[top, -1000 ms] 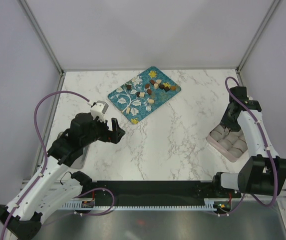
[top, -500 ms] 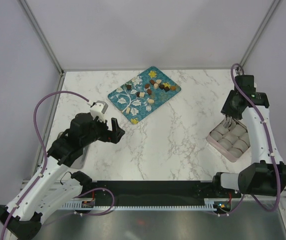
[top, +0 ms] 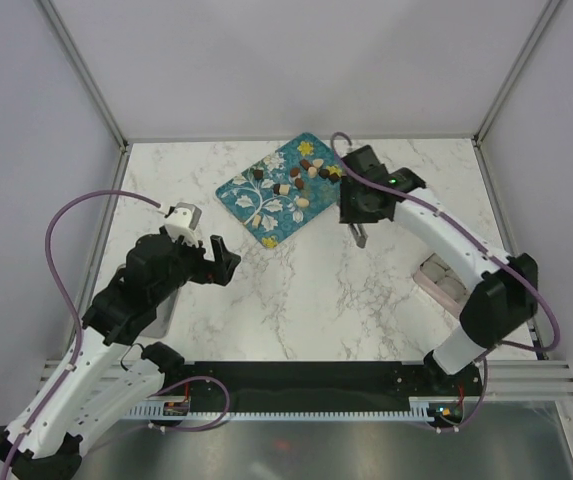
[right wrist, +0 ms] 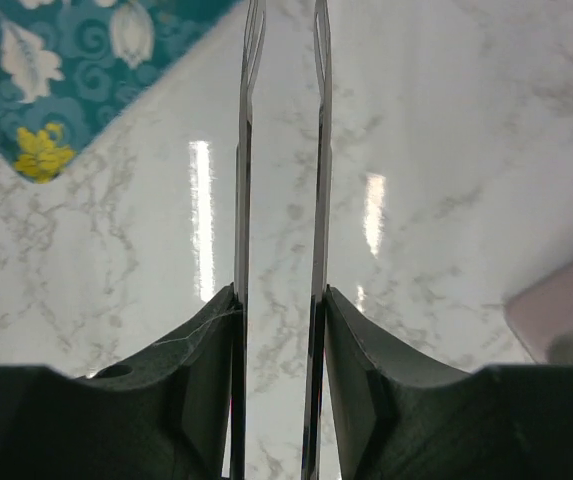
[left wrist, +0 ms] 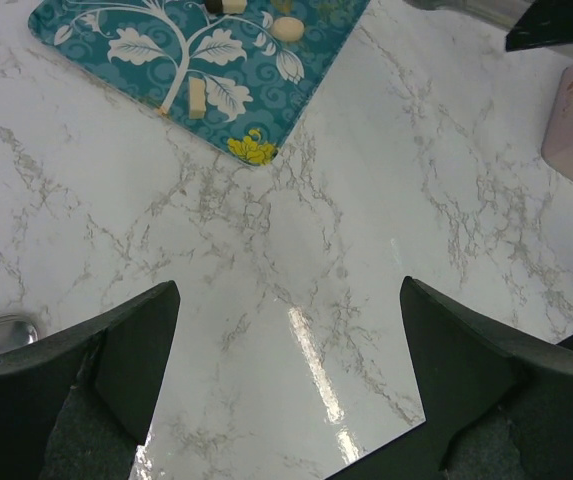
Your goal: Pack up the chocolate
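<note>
Near the far edge of the counter [top: 326, 290], about midway along it, sits the teal tray [top: 241, 196], and the chocolate [top: 311, 175] lies scattered on the tray's far-right part as small dark, tan and cream pieces. Another dark piece is already in the pink box [top: 444, 283], which stands by the right edge with its rounded pockets showing. Our right gripper [top: 358, 215] reaches in toward the tray, clamped on a pair of thin metal tongs [right wrist: 320, 150] and squeezing the two blades to a narrow gap. In the wrist view we see nothing between the blades, which hang over bare marble with the tray's near corner off to one side. Our left gripper [left wrist: 288, 290] hovers over the left half of the counter with its jaws spread wide, holding nothing and well apart from the tray. We judge the step in hand to be the approach for a pick. Next we would need to carry the tong tips toward the far edge and over one piece, let the blades spread enough to straddle it, lower them, pinch gently so that the rounded piece does not squirt out, then lift and travel to the box by the right edge.
</note>
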Action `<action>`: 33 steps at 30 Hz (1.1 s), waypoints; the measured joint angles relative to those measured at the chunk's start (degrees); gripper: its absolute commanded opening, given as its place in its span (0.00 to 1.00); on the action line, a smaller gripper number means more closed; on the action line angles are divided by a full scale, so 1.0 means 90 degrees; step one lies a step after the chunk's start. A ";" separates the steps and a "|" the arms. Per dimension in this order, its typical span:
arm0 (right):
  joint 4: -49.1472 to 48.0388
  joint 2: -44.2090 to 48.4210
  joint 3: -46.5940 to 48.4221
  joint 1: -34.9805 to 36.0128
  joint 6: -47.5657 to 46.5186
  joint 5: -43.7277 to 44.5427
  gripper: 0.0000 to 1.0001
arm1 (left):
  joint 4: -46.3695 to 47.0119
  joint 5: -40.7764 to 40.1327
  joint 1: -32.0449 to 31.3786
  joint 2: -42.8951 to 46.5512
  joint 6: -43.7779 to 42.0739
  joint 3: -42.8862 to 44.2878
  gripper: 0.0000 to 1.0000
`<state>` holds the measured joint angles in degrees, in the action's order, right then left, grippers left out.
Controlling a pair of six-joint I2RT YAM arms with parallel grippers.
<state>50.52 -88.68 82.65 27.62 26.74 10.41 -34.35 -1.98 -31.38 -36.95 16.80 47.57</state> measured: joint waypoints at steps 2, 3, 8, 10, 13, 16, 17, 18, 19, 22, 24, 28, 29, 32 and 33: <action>-0.0121 -0.0578 0.0469 0.0583 0.0148 0.0095 0.48 | 0.0000 -0.0104 0.0000 0.0051 0.0000 0.0000 1.00; -0.0216 -0.0862 0.0680 0.0835 0.0238 0.0121 0.48 | 0.0000 -0.0151 0.0000 0.0085 0.0000 0.0000 1.00; -0.0406 -0.2086 0.1739 0.1819 0.0731 0.0194 0.49 | -0.0002 -0.0364 0.0000 0.0197 0.0000 0.0000 1.00; -0.0498 -0.2414 0.1994 0.2052 0.0899 0.0197 0.50 | -0.0002 -0.0430 0.0000 0.0221 0.0000 0.0000 1.00; -0.0644 -0.2773 0.2220 0.2307 0.1134 0.0209 0.50 | -0.0005 -0.0452 0.0000 0.0214 0.0000 0.0000 1.00; -0.0743 -0.3014 0.2361 0.2436 0.1311 0.0279 0.50 | -0.0005 -0.0464 0.0000 0.0214 0.0000 0.0000 1.00; -0.0767 -0.3070 0.2397 0.2458 0.1365 0.0323 0.50 | -0.0005 -0.0464 0.0000 0.0214 0.0000 0.0000 1.00; -0.0799 -0.3104 0.2407 0.2463 0.1399 0.0352 0.50 | -0.0005 -0.0466 0.0000 0.0214 0.0000 0.0000 1.00; -0.0826 -0.3130 0.2412 0.2463 0.1440 0.0386 0.50 | -0.0005 -0.0469 0.0000 0.0214 0.0000 0.0000 1.00; -0.0899 -0.3174 0.2419 0.2453 0.1557 0.0454 0.50 | -0.0005 -0.0478 0.0000 0.0214 0.0000 0.0000 1.00; -0.0933 -0.3184 0.2429 0.2443 0.1613 0.0498 0.50 | -0.0005 -0.0493 0.0000 0.0214 0.0000 0.0000 1.00; -0.1059 -0.3262 0.2487 0.2450 0.1705 0.0493 0.50 | -0.0005 -0.0498 0.0000 0.0214 0.0000 0.0000 1.00; -0.1100 -0.3293 0.2492 0.2450 0.1724 0.0488 0.50 | -0.0005 -0.0498 0.0000 0.0214 0.0000 0.0000 1.00; -0.1168 -0.3398 0.2494 0.2463 0.1758 0.0478 0.51 | -0.0005 -0.0498 0.0000 0.0214 0.0000 0.0000 1.00; -0.1188 -0.3441 0.2494 0.2470 0.1775 0.0478 0.51 | -0.0005 -0.0495 0.0000 0.0211 0.0000 0.0000 1.00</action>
<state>39.83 -119.66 105.10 49.84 42.72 14.72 -34.39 -6.44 -31.38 -35.05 16.80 47.57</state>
